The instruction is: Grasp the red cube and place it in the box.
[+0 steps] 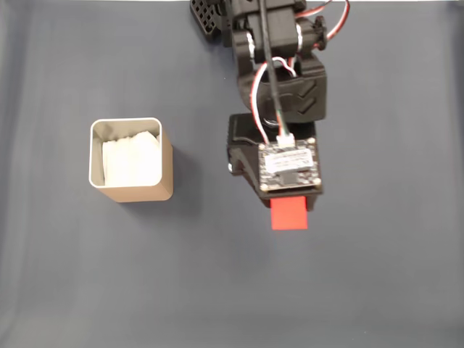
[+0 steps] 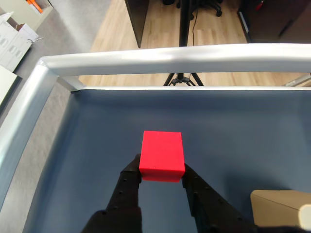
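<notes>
- Red cube sits clamped between the two black fingers of the pincer, low in the centre of the wrist view; the fingers are closed against its left and right faces.
- In the fixed view the cube pokes out just below the arm's wrist board, right of centre. It appears lifted off the dark blue tabletop, though that height is hard to judge.
- The tan box, open-topped with white lining, stands well apart at centre left of the fixed view.
- The coming move likely turns on this: the box lies directly leftward of the held cube in that view.
</notes>
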Robot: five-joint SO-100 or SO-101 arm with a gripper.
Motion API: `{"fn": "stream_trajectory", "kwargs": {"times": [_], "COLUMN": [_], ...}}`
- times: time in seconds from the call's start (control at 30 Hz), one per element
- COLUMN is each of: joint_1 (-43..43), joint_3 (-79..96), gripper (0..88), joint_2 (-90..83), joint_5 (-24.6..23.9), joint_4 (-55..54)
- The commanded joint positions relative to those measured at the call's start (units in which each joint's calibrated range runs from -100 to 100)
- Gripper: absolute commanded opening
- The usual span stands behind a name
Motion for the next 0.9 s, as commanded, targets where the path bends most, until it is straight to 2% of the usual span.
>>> {"fn": "stream_trajectory", "kwargs": {"times": [0.0,0.87], "joint_1": [2.07,20.39], "joint_3": [0.83,6.39], "gripper": [0.1,0.1], "joint_2": [-5.37,-10.13], "joint_5": [0.15,2.05], "joint_4": [0.57,0.41]}}
